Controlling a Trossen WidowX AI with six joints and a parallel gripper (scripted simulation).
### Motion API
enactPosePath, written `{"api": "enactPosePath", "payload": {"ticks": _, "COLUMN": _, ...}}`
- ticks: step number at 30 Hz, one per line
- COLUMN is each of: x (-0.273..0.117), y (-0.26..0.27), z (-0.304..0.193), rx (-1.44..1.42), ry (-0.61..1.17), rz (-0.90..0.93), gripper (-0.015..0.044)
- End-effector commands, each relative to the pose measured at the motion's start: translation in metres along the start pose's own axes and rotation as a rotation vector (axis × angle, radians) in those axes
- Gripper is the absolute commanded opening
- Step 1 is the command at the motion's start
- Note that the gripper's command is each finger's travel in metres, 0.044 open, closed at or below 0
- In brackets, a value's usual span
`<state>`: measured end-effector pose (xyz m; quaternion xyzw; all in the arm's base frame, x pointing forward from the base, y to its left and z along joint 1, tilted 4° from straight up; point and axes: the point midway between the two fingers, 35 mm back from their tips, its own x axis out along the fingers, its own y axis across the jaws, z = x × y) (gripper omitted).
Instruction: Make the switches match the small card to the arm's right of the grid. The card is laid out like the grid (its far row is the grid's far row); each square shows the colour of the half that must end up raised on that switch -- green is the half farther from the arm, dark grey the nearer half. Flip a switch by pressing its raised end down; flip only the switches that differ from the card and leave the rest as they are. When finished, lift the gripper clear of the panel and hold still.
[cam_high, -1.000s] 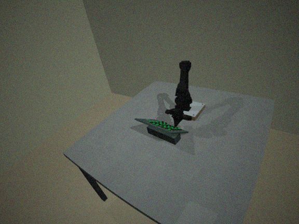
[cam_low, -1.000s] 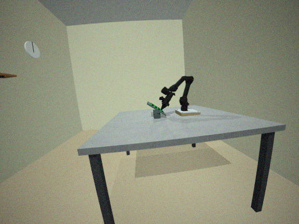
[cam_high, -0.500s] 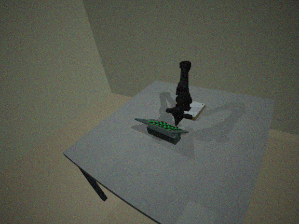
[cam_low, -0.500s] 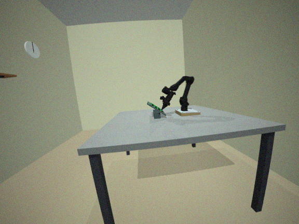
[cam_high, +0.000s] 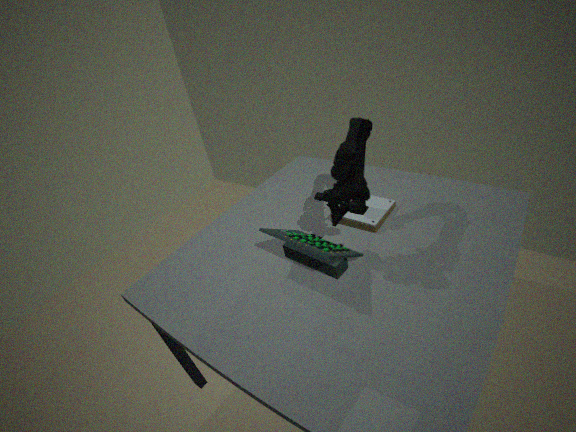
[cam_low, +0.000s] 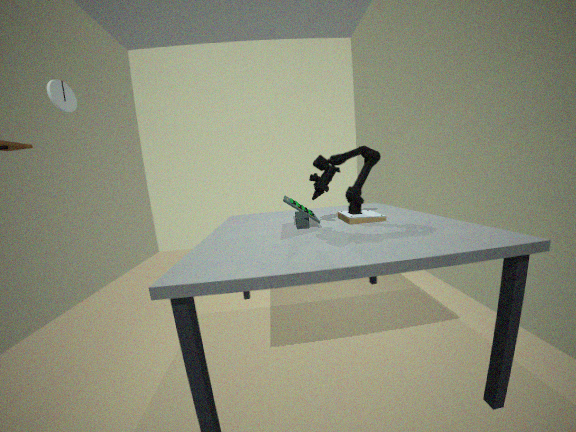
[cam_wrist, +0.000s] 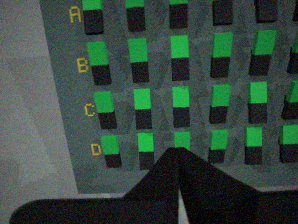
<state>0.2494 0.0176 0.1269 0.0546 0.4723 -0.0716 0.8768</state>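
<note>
Closed claw hangs over the low side of a tilted switch panel

The bench (cam_high: 300, 325) (cam_low: 275, 250) (cam_wrist: 25, 100) is matte grey with straight, squared edges. On it, the top view shows the arm's board (cam_high: 376, 210) (cam_low: 380, 218) near the far edge: a square slab, white above and wood-coloured at the sides. The panel (cam_high: 272, 231) (cam_low: 316, 219) (cam_wrist: 62, 140), a thin, flat, grey-green rectangle, sits between that board and the bench's near left corner, raised on a dark block (cam_high: 315, 260) (cam_low: 302, 220).

Its switches (cam_wrist: 180, 106) are small two-part blocks, bright green and dark grey, in rows with yellow letters A to D (cam_wrist: 90, 110). Narrow strips of panel separate them.

The claw (cam_high: 334, 223) (cam_low: 314, 198) (cam_wrist: 175, 155) is black and tapered, its tips together with nothing held. The exterior view shows air between tips and panel; the wrist view shows them overlapping row D's third switch from the letters.

Bare bench surrounds the block. In the top view the panel's long axis runs roughly with the far edge, and its face slopes down towards the arm (cam_high: 350, 165) (cam_low: 370, 170).
</note>
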Motion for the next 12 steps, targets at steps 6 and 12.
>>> {"api": "enactPosePath", "payload": {"ticks": 6, "x": -0.0068, "y": -0.0275, "z": 0.0274, "rx": 0.0, "ry": -0.014, "rz": -0.002, "gripper": 0.0}}
{"api": "enactPosePath", "payload": {"ticks": 12, "x": -0.0068, "y": -0.0275, "z": 0.0274, "rx": 0.0, "ry": -0.014, "rz": -0.002, "gripper": 0.0}}
